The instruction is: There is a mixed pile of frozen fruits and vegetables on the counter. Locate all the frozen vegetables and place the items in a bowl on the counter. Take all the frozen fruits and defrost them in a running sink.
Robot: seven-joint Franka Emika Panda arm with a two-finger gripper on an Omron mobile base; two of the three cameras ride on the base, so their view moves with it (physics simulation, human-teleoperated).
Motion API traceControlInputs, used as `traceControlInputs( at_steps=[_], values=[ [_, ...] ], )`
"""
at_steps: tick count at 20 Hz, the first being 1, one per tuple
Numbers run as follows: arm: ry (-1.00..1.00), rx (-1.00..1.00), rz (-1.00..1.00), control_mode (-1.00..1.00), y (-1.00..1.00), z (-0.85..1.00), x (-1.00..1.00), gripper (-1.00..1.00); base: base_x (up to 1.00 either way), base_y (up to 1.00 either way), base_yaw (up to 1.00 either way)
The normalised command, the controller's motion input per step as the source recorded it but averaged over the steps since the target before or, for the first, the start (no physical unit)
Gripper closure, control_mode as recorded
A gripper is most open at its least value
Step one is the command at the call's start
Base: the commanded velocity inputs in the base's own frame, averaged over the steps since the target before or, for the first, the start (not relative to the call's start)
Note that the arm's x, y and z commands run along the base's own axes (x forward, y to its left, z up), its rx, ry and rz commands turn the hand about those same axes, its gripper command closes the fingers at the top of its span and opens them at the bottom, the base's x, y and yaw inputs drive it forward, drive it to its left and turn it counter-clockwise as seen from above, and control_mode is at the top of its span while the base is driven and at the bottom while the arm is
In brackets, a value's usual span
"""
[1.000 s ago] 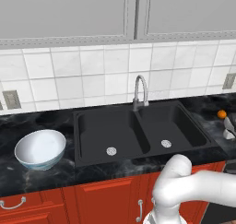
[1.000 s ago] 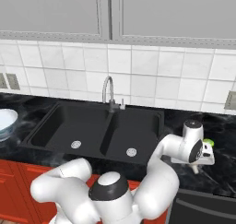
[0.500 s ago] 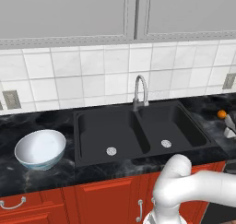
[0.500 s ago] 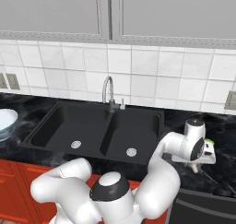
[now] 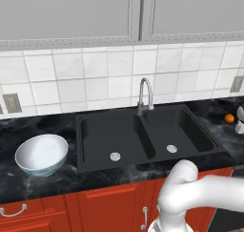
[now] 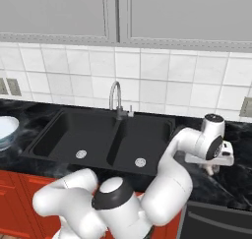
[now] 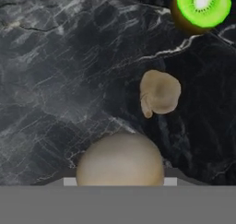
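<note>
We see no readable text, label, brand, number or sign anywhere: the cabinet doors, wall tiles, sink and bench surface all show plain, unmarked faces from every camera we have on them.

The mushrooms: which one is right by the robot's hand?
The bigger-looking mushroom, whose round tan cap sits at the bottom edge of the hand view. The other mushroom lies farther off on the counter, toward the green fruit.
</note>
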Motion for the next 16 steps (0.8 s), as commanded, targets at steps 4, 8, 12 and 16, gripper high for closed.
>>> traceControlInputs(
  at_steps=[4,8,12,16],
  values=[
    [0.06,0.0,0.0,-1.0,0.16,0.47,0.0,1.0,0.0,0.0,0.0],
    [0.04,0.0,-0.02,-1.0,0.37,0.49,0.0,1.0,0.0,0.0,0.0],
    [0.0,0.02,-0.04,-1.0,0.48,0.45,0.0,1.0,0.0,0.0,0.0],
    [0.0,0.05,-0.08,-1.0,0.4,0.42,-0.01,1.0,0.0,0.0,0.0]
  ],
)
